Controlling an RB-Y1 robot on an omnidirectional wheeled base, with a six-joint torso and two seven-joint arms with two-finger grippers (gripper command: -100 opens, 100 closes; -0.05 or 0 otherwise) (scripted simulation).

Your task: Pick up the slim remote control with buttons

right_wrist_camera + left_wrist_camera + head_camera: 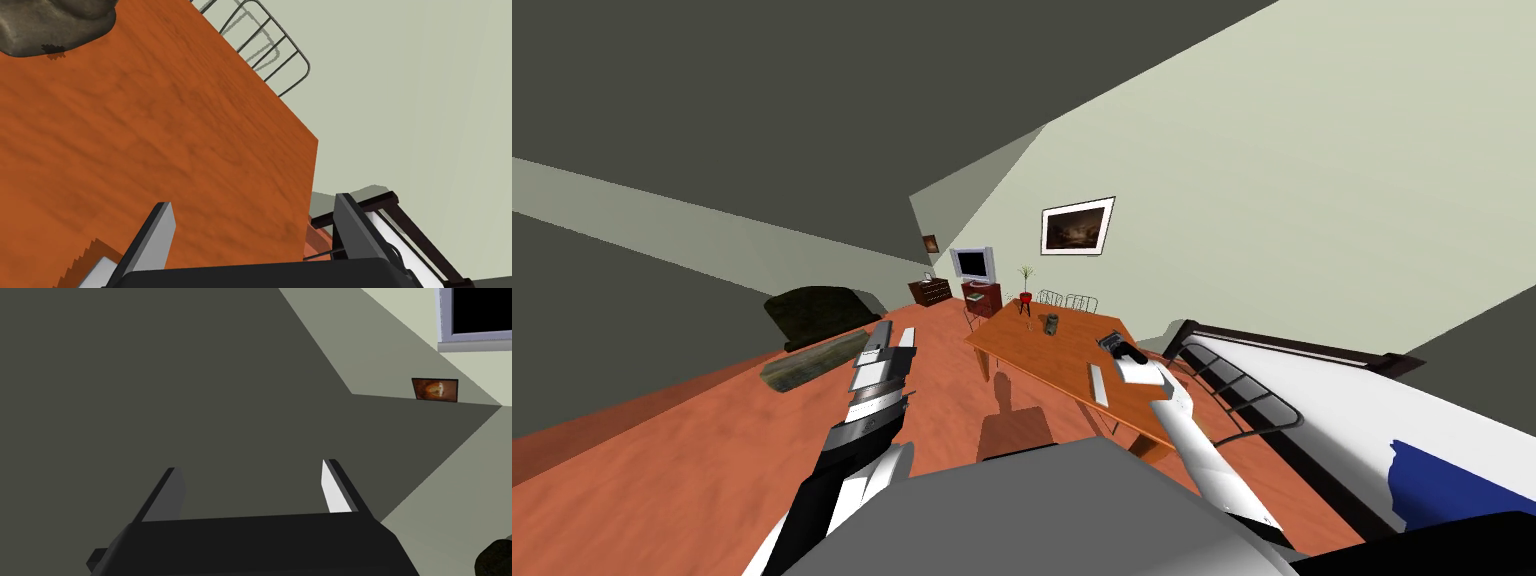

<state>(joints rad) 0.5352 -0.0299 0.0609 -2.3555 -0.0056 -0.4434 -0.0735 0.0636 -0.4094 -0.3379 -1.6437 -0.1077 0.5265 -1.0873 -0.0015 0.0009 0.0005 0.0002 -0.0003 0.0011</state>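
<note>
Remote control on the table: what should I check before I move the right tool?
1. Right tool open: ok, its fingers stand apart.
2. Remote between the fingers: not ok. It lies flat on the table, beside the tool and nearer my chest.
3. Space around the remote: ok. The dark grey lump sits well apart.
4. Tool's height over the table: cannot tell.
5. Left tool out of the way: ok, open and off the table.

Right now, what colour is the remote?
Light grey. The remote shows best in the head view, on the orange table.
</note>
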